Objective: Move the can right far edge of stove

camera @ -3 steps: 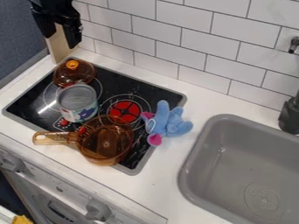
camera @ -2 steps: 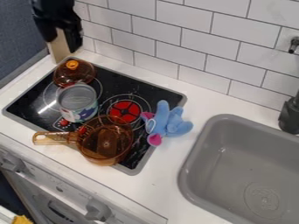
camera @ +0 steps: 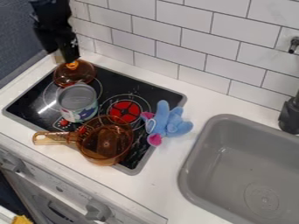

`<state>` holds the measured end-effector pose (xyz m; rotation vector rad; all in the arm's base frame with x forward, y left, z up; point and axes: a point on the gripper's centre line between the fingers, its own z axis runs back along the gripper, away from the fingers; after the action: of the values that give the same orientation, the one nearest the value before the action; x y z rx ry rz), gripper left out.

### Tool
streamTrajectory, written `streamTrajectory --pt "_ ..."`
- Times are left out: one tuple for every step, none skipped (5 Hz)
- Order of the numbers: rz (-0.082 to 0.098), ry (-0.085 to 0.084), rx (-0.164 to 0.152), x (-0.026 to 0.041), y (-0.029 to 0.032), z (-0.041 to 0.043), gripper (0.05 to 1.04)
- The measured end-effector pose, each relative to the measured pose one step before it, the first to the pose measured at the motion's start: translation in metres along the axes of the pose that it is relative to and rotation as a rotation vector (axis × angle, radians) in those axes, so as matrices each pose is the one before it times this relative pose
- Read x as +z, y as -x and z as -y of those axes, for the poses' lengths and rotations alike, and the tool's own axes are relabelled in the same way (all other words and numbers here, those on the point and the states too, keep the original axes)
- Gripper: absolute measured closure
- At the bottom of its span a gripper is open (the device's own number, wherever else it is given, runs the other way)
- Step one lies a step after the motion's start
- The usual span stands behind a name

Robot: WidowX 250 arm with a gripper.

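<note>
Black metal tool (camera: pixel 61 47): upper left, whether apart or together cannot tell | silver-topped cylindrical metal can (camera: pixel 78 105): left of centre, upright on black glass stove (camera: pixel 116 81)

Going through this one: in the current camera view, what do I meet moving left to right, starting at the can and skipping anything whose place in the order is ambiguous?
Metal can → red burner → blue plush toy → black faucet.
</note>
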<state>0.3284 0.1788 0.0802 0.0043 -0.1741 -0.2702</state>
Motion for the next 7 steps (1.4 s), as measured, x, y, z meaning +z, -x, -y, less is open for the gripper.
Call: streamTrajectory --pt "-0.0136 0.0107 -0.1456 0.00949 0.01438 0.01487 0.083" --pt "-0.0665 -0.0067 -0.1008 -0.00612 0.02666 0.01771 0.083" --pt "-0.0998 -0.0117 -0.0509 -0.00870 0.02059 0.01214 0.083" --pt "-0.0911 -0.0099 -0.0106 -0.01165 0.01179 0.01016 0.083" --pt "-0.0642 0.0148 -0.0067 -0.01504 0.00474 0.00423 0.083" --pt "-0.0316 0.0319 -0.0215 -0.01693 -0.00489 0.00309 0.083" --pt "-0.0224 0.0079 0.0133 -0.00970 -0.00616 -0.00938 0.083"
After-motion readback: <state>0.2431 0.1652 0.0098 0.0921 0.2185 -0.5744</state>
